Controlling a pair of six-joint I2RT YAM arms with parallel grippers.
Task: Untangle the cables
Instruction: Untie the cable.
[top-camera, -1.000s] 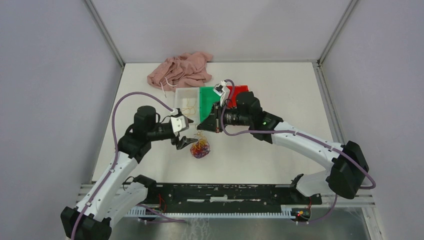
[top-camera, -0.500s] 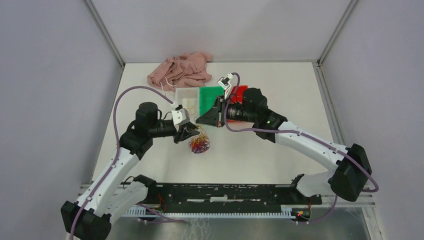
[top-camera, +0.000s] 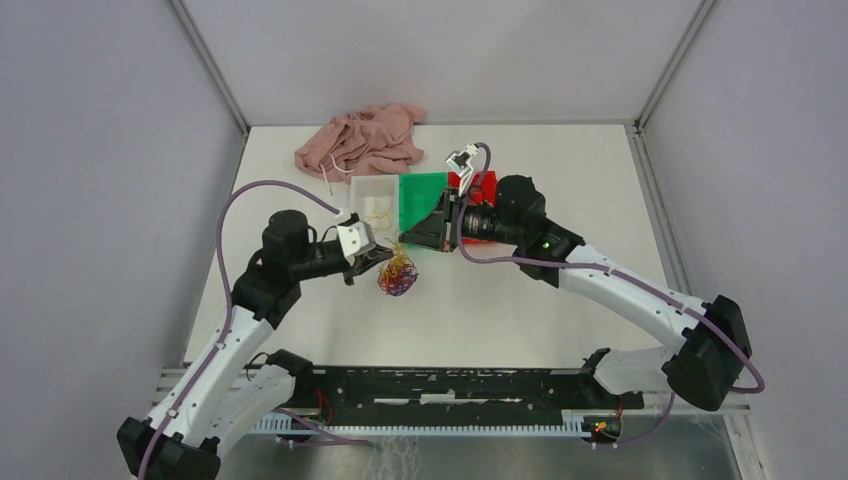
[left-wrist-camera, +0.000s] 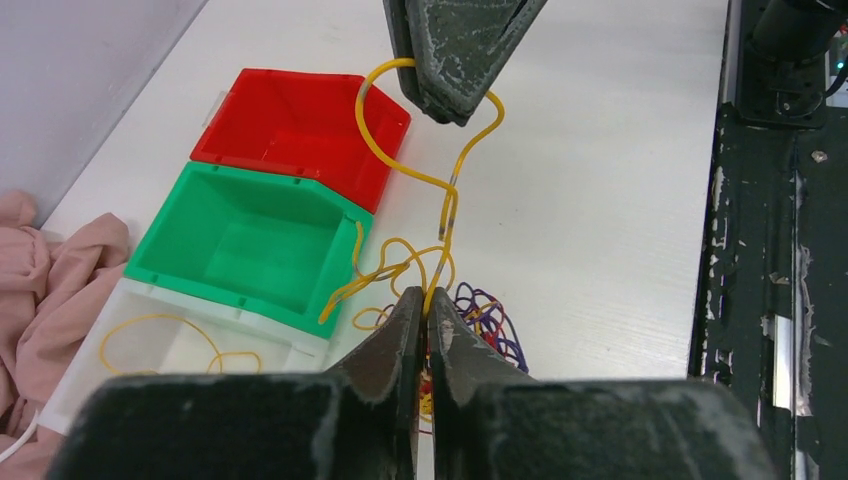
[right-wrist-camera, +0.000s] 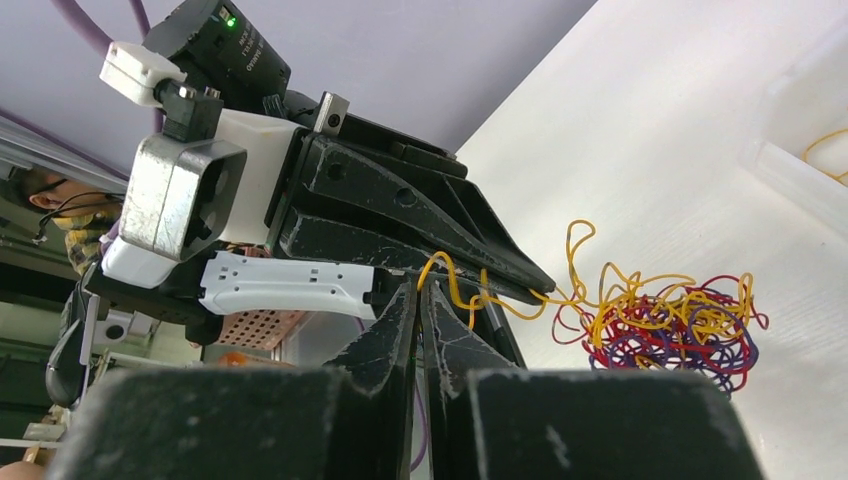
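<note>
1. Cables (top-camera: 397, 274) in yellow, red and purple hang as one small curly tangle above the white table (top-camera: 540, 310); the tangle is just in front of the bins, near the middle between my two arms.
2. One yellow cable (left-wrist-camera: 452, 190) comes out of this tangle; it rises and runs in bends from one of my grippers to the other.
3. My left gripper (left-wrist-camera: 426, 305) is directly over the tangle; its jaws are pressed together on the yellow cable, which enters between the tips.
4. My right gripper (right-wrist-camera: 420, 292) is above and a little behind, over the front edge of the bins; its jaws are nearly together and pinch the other part of the same yellow cable, which loops out on both sides of the tips.
5. Three bins stand touching in a row behind the tangle: a white bin (left-wrist-camera: 150, 345), a green bin (left-wrist-camera: 250, 250) and a red bin (left-wrist-camera: 300, 130); in the white bin lies a loose yellow loop (left-wrist-camera: 150, 318), apart from the tangle.
6. A pink garment (top-camera: 362, 138) lies crumpled at the far edge of the table, behind the white bin.
</note>
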